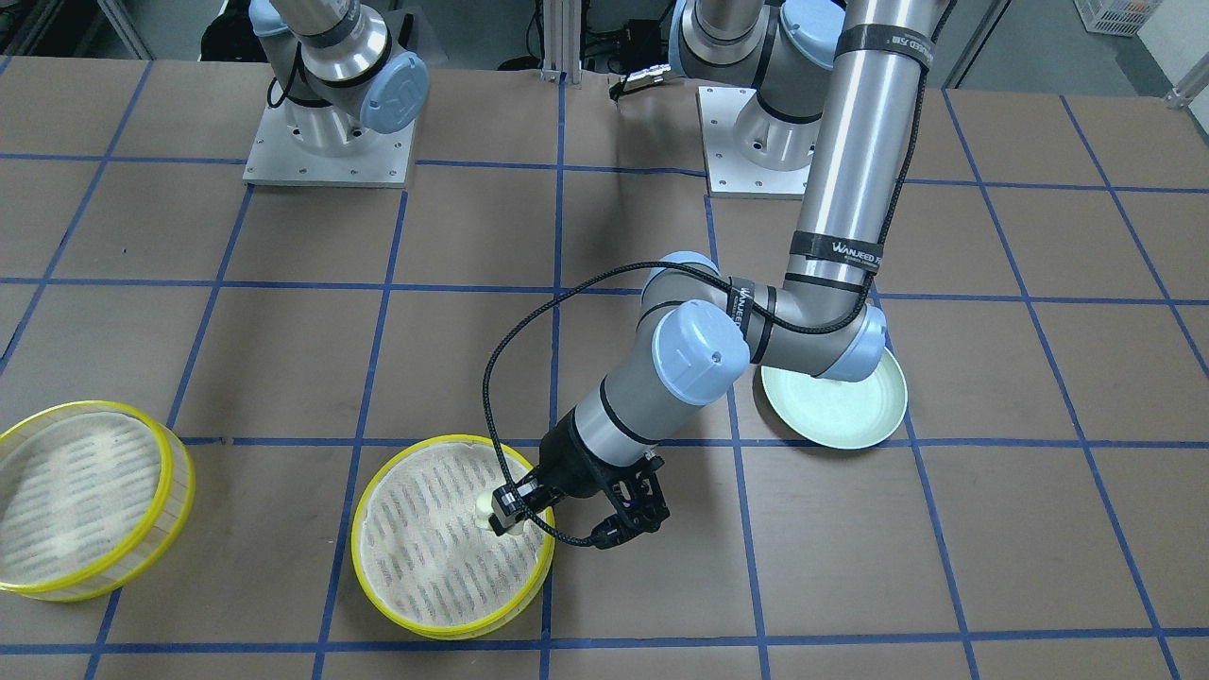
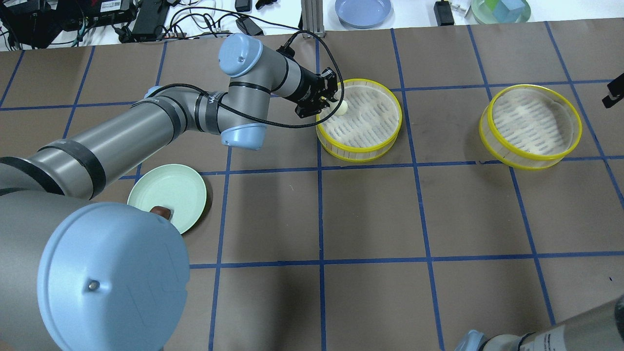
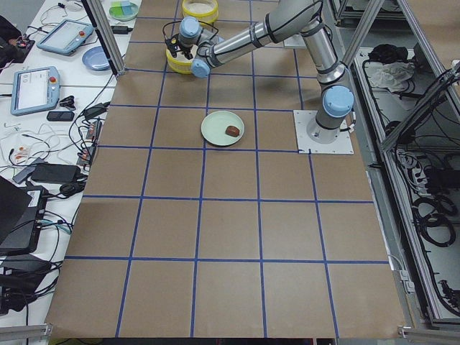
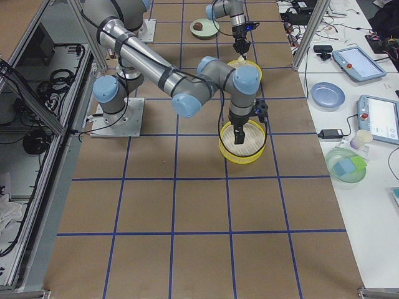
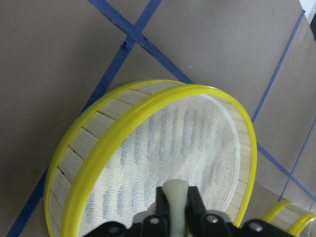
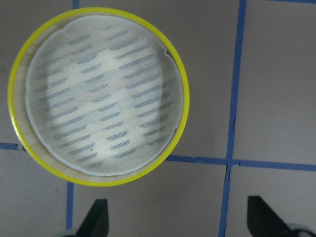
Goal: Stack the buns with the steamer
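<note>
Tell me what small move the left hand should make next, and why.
Probably lower slightly and open. The left hand grips the cream bun just inside the rim of the steamer tray, over its mesh floor, so releasing there should seat it.

You've got two steamer trays [image 2: 358, 152] [image 2: 526, 161], one cream bun [image 2: 342, 107], one brown bun [image 2: 161, 211] and one green plate [image 2: 170, 187] on the desk [image 2: 370, 219].

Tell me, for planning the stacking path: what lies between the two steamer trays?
In the overhead view, only bare table and blue tape lie between the centre tray and right tray.
</note>
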Controlling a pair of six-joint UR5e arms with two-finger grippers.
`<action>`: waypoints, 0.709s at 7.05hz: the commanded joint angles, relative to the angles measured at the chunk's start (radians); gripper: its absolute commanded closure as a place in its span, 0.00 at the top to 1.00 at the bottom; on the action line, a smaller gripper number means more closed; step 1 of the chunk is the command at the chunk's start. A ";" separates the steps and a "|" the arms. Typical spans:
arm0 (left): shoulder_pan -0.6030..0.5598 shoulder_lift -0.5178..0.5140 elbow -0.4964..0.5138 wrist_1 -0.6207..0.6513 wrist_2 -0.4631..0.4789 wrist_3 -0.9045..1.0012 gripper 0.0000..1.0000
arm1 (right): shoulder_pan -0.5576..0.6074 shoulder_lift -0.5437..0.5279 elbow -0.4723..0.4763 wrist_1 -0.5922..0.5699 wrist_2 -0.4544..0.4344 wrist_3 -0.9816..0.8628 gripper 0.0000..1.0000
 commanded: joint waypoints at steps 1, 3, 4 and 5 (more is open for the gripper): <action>-0.008 -0.011 -0.001 0.003 0.012 -0.016 1.00 | -0.014 0.155 -0.046 -0.070 0.003 -0.030 1.00; -0.008 0.013 0.002 0.000 0.000 -0.093 1.00 | -0.002 0.213 -0.043 -0.181 0.014 -0.043 1.00; -0.009 0.019 0.002 0.003 0.000 -0.105 1.00 | 0.022 0.236 -0.034 -0.186 0.015 -0.044 1.00; -0.009 0.023 0.018 0.002 0.002 -0.091 1.00 | 0.047 0.233 -0.033 -0.186 0.014 -0.046 1.00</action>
